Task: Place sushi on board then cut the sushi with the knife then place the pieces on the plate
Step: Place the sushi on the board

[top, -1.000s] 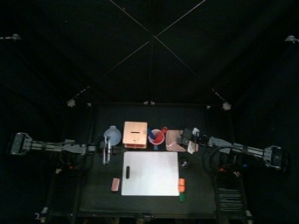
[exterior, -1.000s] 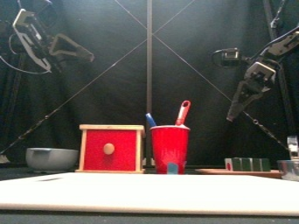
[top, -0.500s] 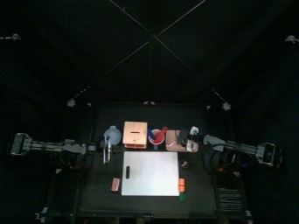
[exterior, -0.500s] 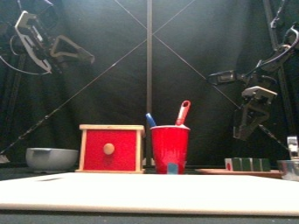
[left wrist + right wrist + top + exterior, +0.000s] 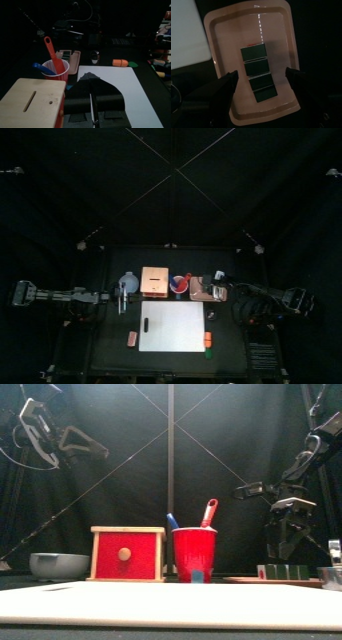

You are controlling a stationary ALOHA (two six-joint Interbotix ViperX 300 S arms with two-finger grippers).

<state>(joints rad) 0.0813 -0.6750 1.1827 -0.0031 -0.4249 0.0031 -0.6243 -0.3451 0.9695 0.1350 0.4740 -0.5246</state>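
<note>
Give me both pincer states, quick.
Left pincer: shut, empty.
Right pincer: open over the sushi roll on the pink tray, gripping nothing.

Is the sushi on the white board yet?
No, the sushi roll lies on the pink tray, beneath the right gripper.

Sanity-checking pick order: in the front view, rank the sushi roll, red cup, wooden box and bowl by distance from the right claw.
From the right claw, as the front view shows it:
1. Sushi roll: directly below the claw, at the table's right.
2. Red cup: centre.
3. Wooden box: just left of the cup.
4. Blue-grey bowl: far left.
</note>
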